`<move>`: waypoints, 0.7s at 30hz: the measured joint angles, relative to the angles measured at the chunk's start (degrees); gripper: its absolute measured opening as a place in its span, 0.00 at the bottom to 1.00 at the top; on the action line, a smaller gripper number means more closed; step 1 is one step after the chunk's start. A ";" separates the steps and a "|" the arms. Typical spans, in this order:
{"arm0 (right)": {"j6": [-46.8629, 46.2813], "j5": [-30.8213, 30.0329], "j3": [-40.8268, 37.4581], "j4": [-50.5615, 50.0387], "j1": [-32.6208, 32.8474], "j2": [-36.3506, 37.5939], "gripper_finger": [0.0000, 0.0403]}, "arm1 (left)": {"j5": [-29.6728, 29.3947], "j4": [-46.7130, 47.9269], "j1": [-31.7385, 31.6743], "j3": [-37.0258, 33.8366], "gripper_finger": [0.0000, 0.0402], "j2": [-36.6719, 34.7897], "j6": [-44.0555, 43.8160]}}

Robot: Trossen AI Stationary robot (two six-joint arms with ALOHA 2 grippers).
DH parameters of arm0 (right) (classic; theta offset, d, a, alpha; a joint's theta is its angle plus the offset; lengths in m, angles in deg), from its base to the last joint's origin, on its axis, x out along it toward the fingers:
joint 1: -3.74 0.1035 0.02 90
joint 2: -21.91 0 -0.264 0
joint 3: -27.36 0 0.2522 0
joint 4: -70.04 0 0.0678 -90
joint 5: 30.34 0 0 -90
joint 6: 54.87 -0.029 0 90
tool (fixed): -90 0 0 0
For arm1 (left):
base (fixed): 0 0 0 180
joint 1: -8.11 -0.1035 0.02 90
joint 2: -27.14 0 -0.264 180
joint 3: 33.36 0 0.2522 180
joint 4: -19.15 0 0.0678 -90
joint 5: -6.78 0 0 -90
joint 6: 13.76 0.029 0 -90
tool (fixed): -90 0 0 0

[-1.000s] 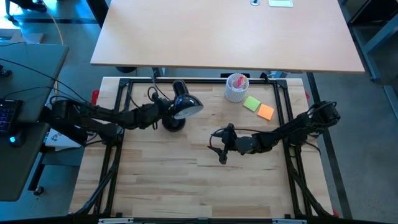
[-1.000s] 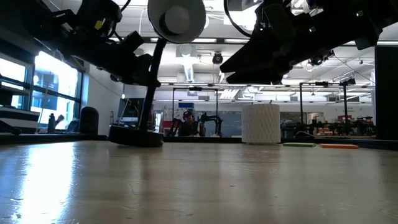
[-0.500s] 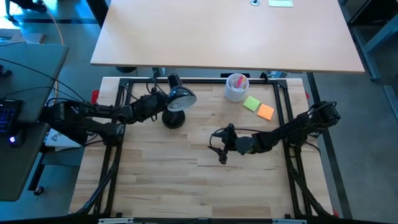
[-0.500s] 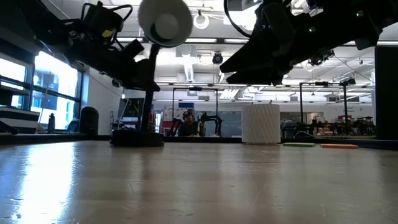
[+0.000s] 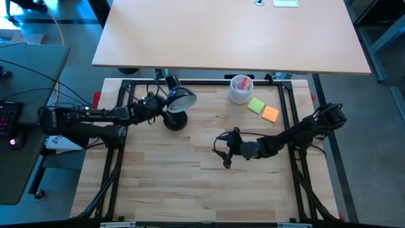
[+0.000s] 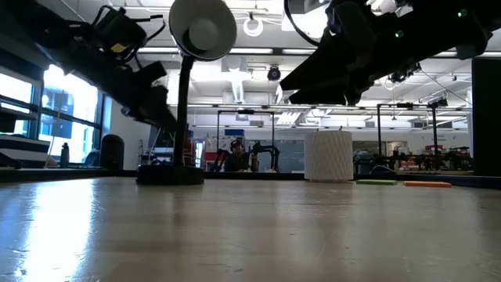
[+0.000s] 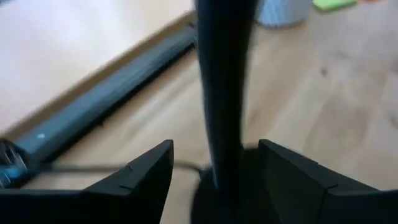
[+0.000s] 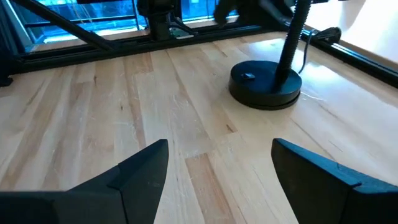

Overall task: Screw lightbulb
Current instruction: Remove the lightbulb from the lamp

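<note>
High view: pink-filled white cup [image 5: 240,89].

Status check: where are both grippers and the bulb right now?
Left gripper open, fingers astride the lamp stem, not clamping. Right gripper open, empty, mid-table. Bulb seated in the shade. Nothing in the way.

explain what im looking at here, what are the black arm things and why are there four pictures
These are two robot arms at a wooden table, each ending in a two-finger gripper. One picture looks down from above, one looks level across the tabletop, and two come from cameras on the arms' wrists. The left gripper is open, its fingers either side of the black desk lamp stem. The right gripper hangs open over bare wood, holding nothing. Also on the table: a white ribbed cup and green and orange sticky notes.
</note>
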 joint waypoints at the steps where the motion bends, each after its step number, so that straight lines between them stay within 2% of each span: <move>1: 0.04 -0.82 0.00 0.01 0.25 0.00 0.70 | 0.02 -0.10 0.61 -1.24 0.57 -0.75 -0.79; 6: -1.93 -1.89 0.00 1.04 0.57 0.00 0.70 | -0.04 -5.44 4.33 -8.62 0.57 -4.90 -6.17; 11: -2.11 -1.27 0.00 4.15 0.59 0.00 0.70 | 0.07 -16.87 10.32 -14.17 0.57 -6.46 -10.71; 21: -0.55 0.62 0.00 6.93 0.57 0.00 0.70 | -0.92 -30.42 23.66 -16.18 0.57 -4.52 -13.95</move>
